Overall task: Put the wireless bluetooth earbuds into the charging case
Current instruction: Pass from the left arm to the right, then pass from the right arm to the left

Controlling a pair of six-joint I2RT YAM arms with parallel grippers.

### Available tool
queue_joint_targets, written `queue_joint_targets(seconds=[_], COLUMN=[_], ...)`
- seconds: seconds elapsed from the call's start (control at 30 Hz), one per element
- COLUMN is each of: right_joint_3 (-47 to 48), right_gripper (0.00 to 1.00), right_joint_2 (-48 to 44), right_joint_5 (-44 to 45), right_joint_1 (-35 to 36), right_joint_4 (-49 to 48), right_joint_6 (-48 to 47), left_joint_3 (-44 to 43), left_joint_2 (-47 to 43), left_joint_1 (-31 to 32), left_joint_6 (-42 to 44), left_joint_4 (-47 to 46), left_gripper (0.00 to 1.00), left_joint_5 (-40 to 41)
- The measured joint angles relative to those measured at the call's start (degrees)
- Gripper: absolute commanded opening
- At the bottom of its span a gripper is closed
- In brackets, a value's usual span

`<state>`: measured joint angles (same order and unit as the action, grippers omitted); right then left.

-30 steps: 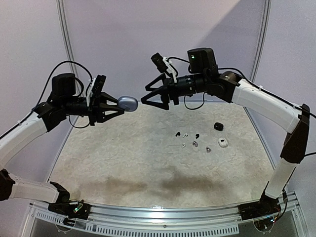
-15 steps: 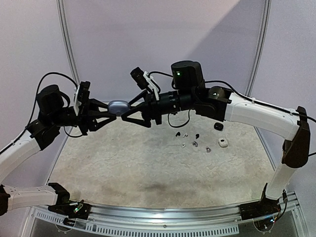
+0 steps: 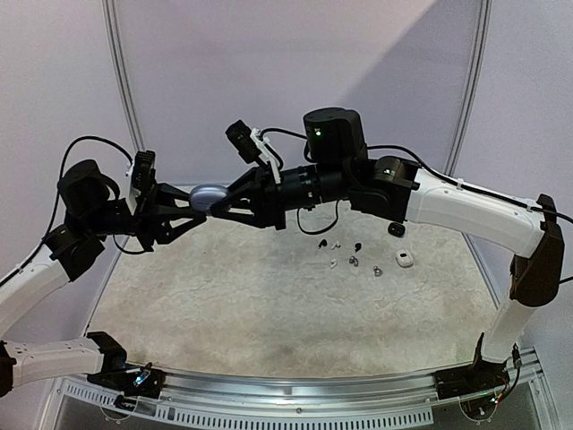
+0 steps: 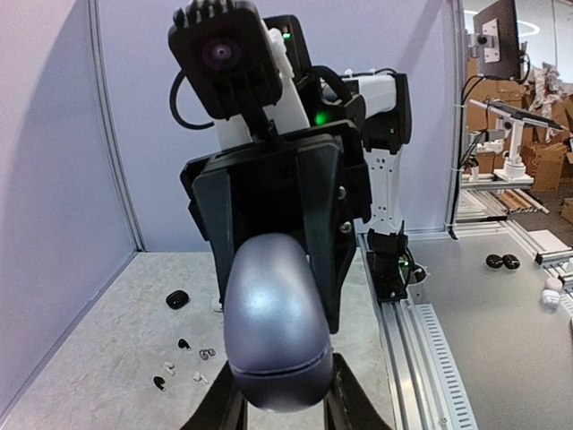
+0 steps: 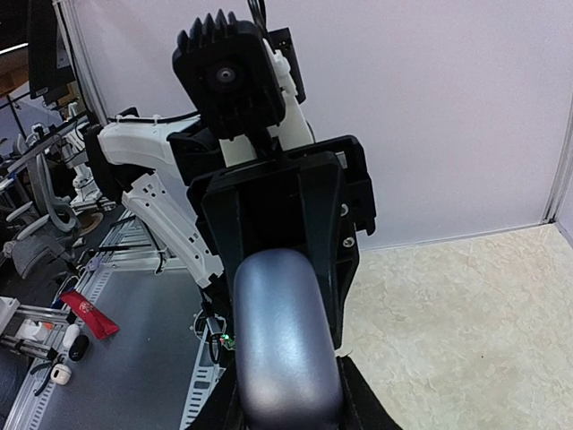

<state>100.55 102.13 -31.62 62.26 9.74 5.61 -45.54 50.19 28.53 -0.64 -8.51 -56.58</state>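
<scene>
A grey-blue pebble-shaped charging case [image 3: 208, 193] hangs in the air above the table's back left, lid shut. My left gripper [image 3: 197, 205] is shut on its one end, and the case [image 4: 273, 331] shows in the lower middle of the left wrist view. My right gripper [image 3: 218, 202] meets it from the other side, its fingers pressed against the sides of the case [image 5: 285, 349]. Several tiny earbuds lie loose on the mat at the right: black ones [image 3: 320, 242], white ones [image 3: 332, 262] and silvery ones [image 3: 353, 261]. The left wrist view shows them too [image 4: 183, 343].
A small black case [image 3: 396, 229] and a small white case [image 3: 404, 259] lie on the mat beside the earbuds. The beige mat [image 3: 269, 313] covers the table. A metal rail [image 3: 295, 394] runs along the near edge, and white booth walls [image 3: 269, 72] stand behind.
The left arm drew the case leftward. The right arm reached left to it, slid its open fingers around the case and closed them on it.
</scene>
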Motion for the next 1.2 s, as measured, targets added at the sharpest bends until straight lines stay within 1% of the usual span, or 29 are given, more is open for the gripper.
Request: queue_joint_targets(seconds=[0.07, 0.1, 0.13, 0.17, 0.2, 0.23, 0.27, 0.3, 0.33, 0.4, 0.43, 0.47, 0.63, 0.8, 0.9, 1.0, 1.13, 1.2], right_joint_3=[0.1, 0.1, 0.1, 0.1, 0.1, 0.1, 0.1, 0.1, 0.1, 0.1, 0.1, 0.1, 0.1, 0.1, 0.1, 0.1, 0.1, 0.1], right_gripper=[0.05, 0.02, 0.00, 0.00, 0.00, 0.00, 0.00, 0.00, 0.00, 0.00, 0.00, 0.00, 0.00, 0.00, 0.00, 0.00, 0.00, 0.00], right_joint_2=[0.0, 0.0, 0.0, 0.0, 0.0, 0.0, 0.0, 0.0, 0.0, 0.0, -0.1, -0.1, -0.9, -2.4, -3.1, -3.4, -3.5, -3.6], right_joint_5=[0.0, 0.1, 0.3, 0.4, 0.7, 1.1, 1.9, 2.9, 3.6, 4.8, 5.6, 6.1, 9.7, 12.5, 12.9, 12.9, 12.9, 12.9], right_joint_1=[0.3, 0.3, 0.4, 0.4, 0.4, 0.4, 0.4, 0.5, 0.5, 0.6, 0.6, 0.6, 1.8, 2.6, 2.6, 2.7, 2.7, 2.7], right_joint_4=[0.1, 0.3, 0.6, 0.9, 1.3, 1.7, 2.0, 2.4, 3.0, 3.6, 4.0, 4.2, 6.1, 8.7, 9.5, 10.0, 10.4, 10.4], right_joint_6=[-0.3, -0.3, -0.3, -0.3, -0.2, -0.2, 0.0, 0.2, 0.2, 0.2, 0.2, 0.1, -2.3, -6.4, -8.0, -9.1, -9.9, -10.0], left_joint_3=[0.0, 0.0, 0.0, 0.0, 0.0, 0.0, 0.0, 0.3, 1.0, 2.8, 3.6, 4.0, 4.0, 4.0, 4.0, 4.0, 4.0, 4.0], left_joint_2=[-0.5, -0.5, -0.5, -0.4, -0.2, 0.0, 0.3, 0.5, 0.4, -0.1, -0.4, -0.6, -0.5, 0.6, 1.0, 1.6, 2.2, 2.3], left_joint_1=[0.0, 0.0, 0.1, 0.1, 0.1, 0.1, 0.2, 0.5, 0.8, 1.0, 1.0, 1.1, 1.2, 1.5, 2.0, 2.3, 2.6, 2.8], left_joint_6=[-0.2, -0.2, -0.3, -0.9, -1.6, -2.2, -3.6, -5.0, -6.8, -9.2, -10.0, -10.7, -12.7, -14.6, -14.5, -14.0, -13.9, -13.6], left_joint_4=[0.7, 1.0, 1.3, 1.7, 2.0, 2.0, 1.7, 1.1, 0.2, -1.4, -1.6, -1.7, -2.5, -6.2, -7.4, -8.3, -8.6, -8.7], left_gripper=[0.00, 0.02, 0.21, 0.50, 0.70, 0.77, 0.78, 0.78, 0.74, 0.57, 0.52, 0.49, 0.42, 0.39, 0.32, 0.31, 0.23, 0.23], left_joint_5=[-0.1, -0.2, -0.2, -0.1, 0.1, 0.4, 0.9, 1.4, 1.8, 2.4, 2.8, 3.1, 3.6, 3.3, 2.8, 2.3, 2.5, 2.7])
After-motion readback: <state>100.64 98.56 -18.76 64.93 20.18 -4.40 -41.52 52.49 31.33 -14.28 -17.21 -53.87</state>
